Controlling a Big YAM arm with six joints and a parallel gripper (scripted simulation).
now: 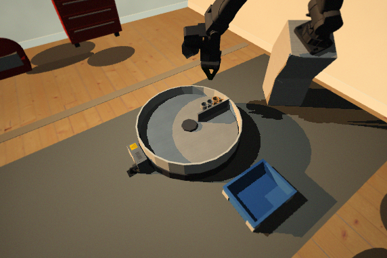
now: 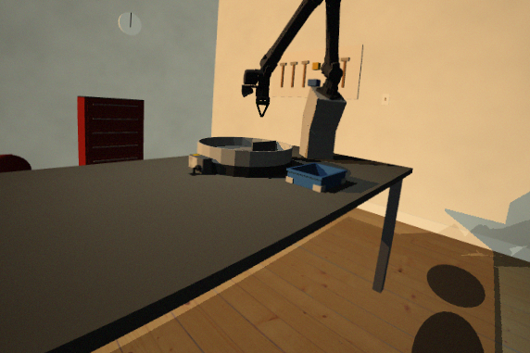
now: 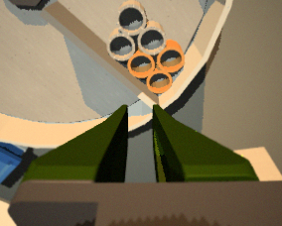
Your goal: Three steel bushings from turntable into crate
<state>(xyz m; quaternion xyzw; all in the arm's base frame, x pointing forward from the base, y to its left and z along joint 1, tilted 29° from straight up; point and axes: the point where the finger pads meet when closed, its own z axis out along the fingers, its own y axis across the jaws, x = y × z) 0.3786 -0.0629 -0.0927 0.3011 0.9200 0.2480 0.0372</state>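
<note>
The turntable (image 1: 176, 168) (image 2: 232, 157) (image 3: 45, 134) is a round tray with a raised wall. Three grey steel bushings (image 3: 119, 20) (image 3: 152, 53) (image 3: 110, 48) stand upright in a tight cluster. Three orange bushings (image 3: 141, 76) (image 3: 183, 59) (image 3: 159, 91) stand against them, in the corner between divider and wall. The blue crate (image 1: 285, 185) (image 2: 306, 179) (image 3: 9, 166) beside the turntable looks empty. My gripper (image 1: 210, 78) (image 2: 261, 115) (image 3: 140, 113) is empty and slightly open, with a narrow gap between the tips. It points down, high above the turntable's rear edge.
A straight upright divider (image 1: 214, 112) (image 3: 91, 44) runs from near the round hub (image 1: 189, 125) to the turntable's wall, right beside the bushings. A small box with a yellow label (image 1: 133, 146) sits at the turntable's outer side. The arm's pedestal (image 1: 287, 83) (image 2: 320, 128) stands behind.
</note>
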